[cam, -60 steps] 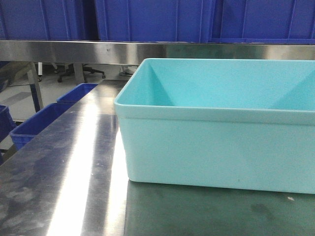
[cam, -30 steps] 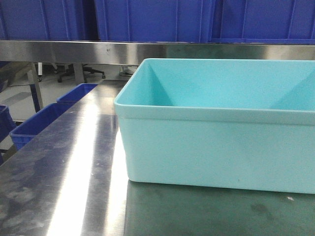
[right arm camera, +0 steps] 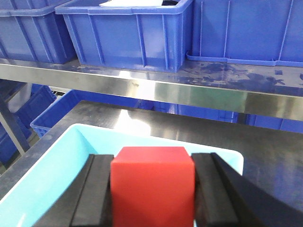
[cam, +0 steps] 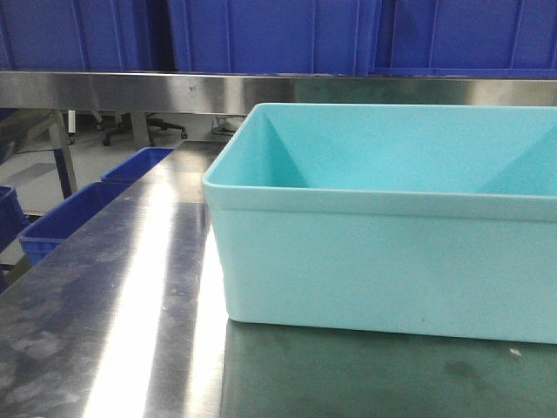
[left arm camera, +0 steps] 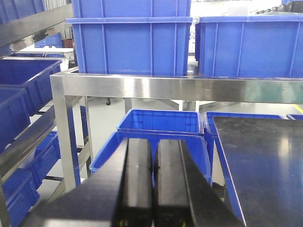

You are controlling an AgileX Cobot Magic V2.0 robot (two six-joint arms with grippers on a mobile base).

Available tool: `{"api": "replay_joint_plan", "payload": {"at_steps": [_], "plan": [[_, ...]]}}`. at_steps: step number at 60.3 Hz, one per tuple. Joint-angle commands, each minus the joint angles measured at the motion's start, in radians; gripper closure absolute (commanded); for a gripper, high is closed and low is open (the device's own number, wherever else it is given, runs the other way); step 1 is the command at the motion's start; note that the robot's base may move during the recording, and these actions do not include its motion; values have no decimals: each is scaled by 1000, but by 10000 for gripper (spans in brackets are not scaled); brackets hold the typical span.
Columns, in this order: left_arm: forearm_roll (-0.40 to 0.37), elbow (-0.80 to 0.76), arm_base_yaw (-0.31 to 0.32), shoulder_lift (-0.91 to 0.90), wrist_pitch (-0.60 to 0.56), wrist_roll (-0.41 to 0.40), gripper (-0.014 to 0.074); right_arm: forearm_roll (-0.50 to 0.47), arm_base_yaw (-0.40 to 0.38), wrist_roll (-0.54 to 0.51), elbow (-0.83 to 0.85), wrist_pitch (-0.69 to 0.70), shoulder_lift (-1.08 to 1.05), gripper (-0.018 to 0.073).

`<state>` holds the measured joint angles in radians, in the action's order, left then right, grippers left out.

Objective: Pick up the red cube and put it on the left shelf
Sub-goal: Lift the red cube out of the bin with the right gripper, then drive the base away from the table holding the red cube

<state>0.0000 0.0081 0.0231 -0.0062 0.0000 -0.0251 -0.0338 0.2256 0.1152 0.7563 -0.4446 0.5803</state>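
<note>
Right end effector clamps red cube over teal bin; left end effector closed; bin unmoved.

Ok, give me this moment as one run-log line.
stage: grasped | right hand: shut on red cube, over light turquoise plastic bin | left hand: shut, empty | placed: not yet

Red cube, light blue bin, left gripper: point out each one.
red cube [right arm camera: 152, 187], right wrist view, front face.
light blue bin [cam: 383, 270], front-facing view, near outer wall.
left gripper [left arm camera: 154, 144], left wrist view, between its closed fingertips.
</note>
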Motion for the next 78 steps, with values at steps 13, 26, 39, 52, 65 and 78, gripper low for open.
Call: {"api": "replay_joint_plan", "payload": {"at_steps": [13, 26, 39, 52, 65, 78], "plan": [[0, 25, 4, -15, -83, 0, 495, 9, 1, -5, 26, 84, -1, 503], [0, 25, 4, -15, -83, 0, 495, 9, 1, -5, 26, 84, -1, 503], [0, 25, 4, -15, -83, 0, 495, 9, 1, -5, 26, 84, -1, 503], [0, 25, 4, -15, -83, 0, 495, 9, 1, -5, 26, 84, -1, 503], [0, 25, 4, -15, -83, 0, 495, 9, 1, -5, 26, 84, -1, 503], [0, 25, 4, -15, -83, 0, 495, 9, 1, -5, 26, 84, -1, 503]]}}
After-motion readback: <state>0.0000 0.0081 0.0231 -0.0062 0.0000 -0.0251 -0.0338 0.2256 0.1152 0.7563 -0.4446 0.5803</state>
